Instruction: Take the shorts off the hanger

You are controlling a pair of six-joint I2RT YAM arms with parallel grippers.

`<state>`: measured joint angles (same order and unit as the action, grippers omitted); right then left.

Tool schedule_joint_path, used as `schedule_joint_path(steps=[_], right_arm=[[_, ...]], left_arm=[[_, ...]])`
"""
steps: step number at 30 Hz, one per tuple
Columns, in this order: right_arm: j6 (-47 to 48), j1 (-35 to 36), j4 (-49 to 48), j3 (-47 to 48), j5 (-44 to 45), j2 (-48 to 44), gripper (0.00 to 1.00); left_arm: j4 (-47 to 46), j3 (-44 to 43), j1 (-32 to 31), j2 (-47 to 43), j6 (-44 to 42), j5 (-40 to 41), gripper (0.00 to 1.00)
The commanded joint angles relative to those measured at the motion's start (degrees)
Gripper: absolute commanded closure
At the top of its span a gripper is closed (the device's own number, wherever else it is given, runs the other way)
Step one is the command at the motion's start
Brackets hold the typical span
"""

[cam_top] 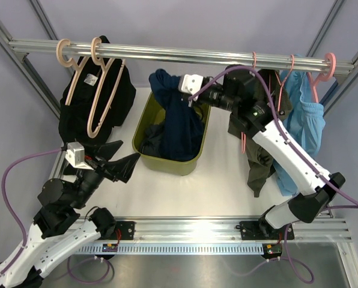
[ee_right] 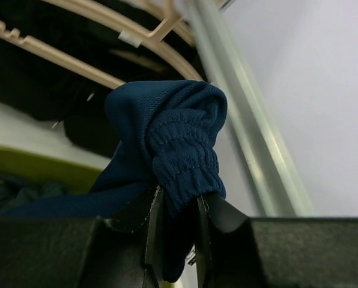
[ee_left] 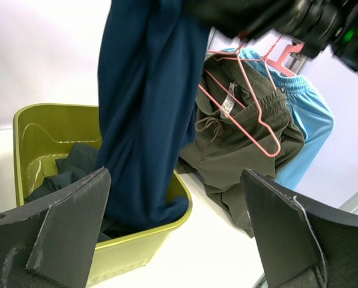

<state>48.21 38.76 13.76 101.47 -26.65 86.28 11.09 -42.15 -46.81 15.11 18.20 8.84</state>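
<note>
Closest of all, the right tool, fingers clamped on the gathered elastic waistband of the navy shorts. Waistband bunched up above the fingertips, close under the silver rail. From the top view, navy shorts held up over the far side of a yellow-green bin, the cloth hanging down limp with its lower end inside the bin. No hanger visible in them.

In the bottom of the bin, crumpled, the teal-slate shorts, lying beside the hanging navy cloth.

Low at the near left, the left tool, fingers spread wide apart with nothing between them, pointed toward the bin and just short of its left wall. Bin standing on the white table, about midway across it.

On the right end of the rail, pink hangers carrying olive-green shorts and light-blue shorts, the olive pair in front, drawstring loose. On the left end, two beige hangers in front of a black garment.
</note>
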Motion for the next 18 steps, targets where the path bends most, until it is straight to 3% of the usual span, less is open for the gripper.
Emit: schedule_joint_path(steps=[1,6,9,11,13,14,16,17,18], right_arm=[[3.3,-0.27,-5.23,-4.95,0.45,-4.8,1.0],[4.44,-0.27,-1.47,-16.03,6.34,-5.51,1.0],[2.96,-0.27,9.41,-16.66,7.32,-3.06,0.94],[0.85,-0.27,17.24,-14.82,6.18,-1.03,0.67],[-2.75,-0.27,22.25,-13.32,3.91,-0.5,0.48],[-3.81,-0.35,23.84,-11.32,2.32,-1.02,0.31],[-7.76,-0.27,24.21,-10.07,-1.53,-3.91,0.17],[-8.91,-0.27,24.47,-9.28,-2.69,-4.8,0.01],[-11.09,-0.27,25.43,-8.4,-3.4,-5.5,0.01]], left_arm=[[-2.04,0.32,-0.04,0.27,0.35,0.83,0.05],[-1.6,0.05,-0.04,1.23,0.61,0.74,0.05],[-1.16,0.05,-0.04,2.37,0.79,0.91,0.04],[0.32,-0.3,-0.04,4.48,0.88,1.0,0.04],[1.56,-1.35,-0.04,6.5,0.88,1.0,0.04],[3.13,-1.88,-0.04,8.68,0.79,0.92,0.04],[4.02,-3.19,-0.04,10.72,0.53,-0.22,0.04],[4.11,-3.37,-0.04,12.29,0.26,-0.58,0.04],[3.85,-3.46,-0.04,12.83,0.09,-1.28,0.04]])
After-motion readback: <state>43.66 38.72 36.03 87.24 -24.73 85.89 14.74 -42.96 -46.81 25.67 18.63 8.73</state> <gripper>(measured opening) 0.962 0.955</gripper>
